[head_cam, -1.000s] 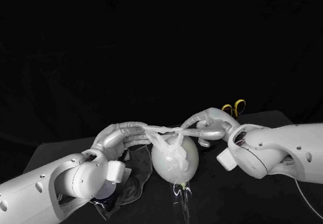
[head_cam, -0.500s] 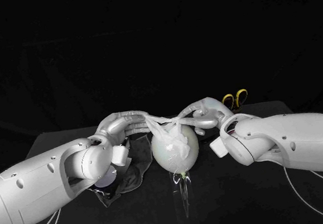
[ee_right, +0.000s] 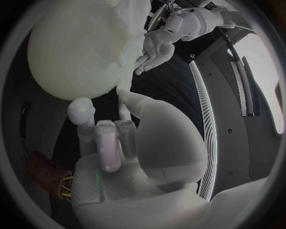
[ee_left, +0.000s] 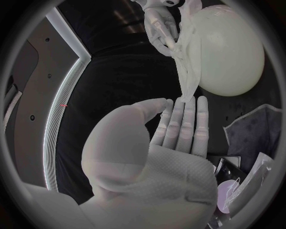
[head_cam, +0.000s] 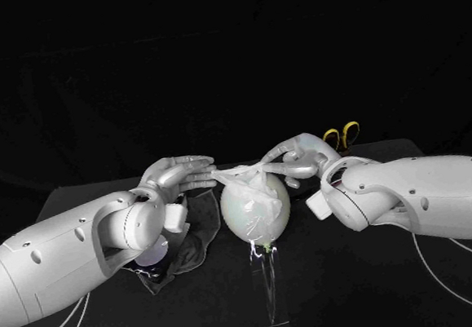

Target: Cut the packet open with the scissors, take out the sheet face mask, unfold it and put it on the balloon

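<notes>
A pale balloon (head_cam: 256, 217) stands upright at the table's middle, with the thin white sheet mask (head_cam: 247, 187) draped over its top and front. One upper end of the mask clings to my left fingertips and my right hand (head_cam: 294, 161) pinches the other, so a strip stretches between them just above the balloon. In the left wrist view my fingertips (ee_left: 189, 102) are at the mask's hanging end (ee_left: 185, 71) beside the balloon (ee_left: 229, 52). In the right wrist view the mask (ee_right: 126, 71) runs down the balloon (ee_right: 77, 52) into my right hand (ee_right: 113, 143).
The cut dark packet (head_cam: 191, 248) lies crumpled on the table left of the balloon, under my left forearm. The yellow-handled scissors (head_cam: 340, 136) lie behind my right hand. The balloon's tied neck and a clear stand (head_cam: 267, 278) reach toward the table's front.
The whole picture has shifted, so the camera moved. The mask, bunched above the balloon's top before, now lies flatter and lower over it, with only my right hand still holding an end.
</notes>
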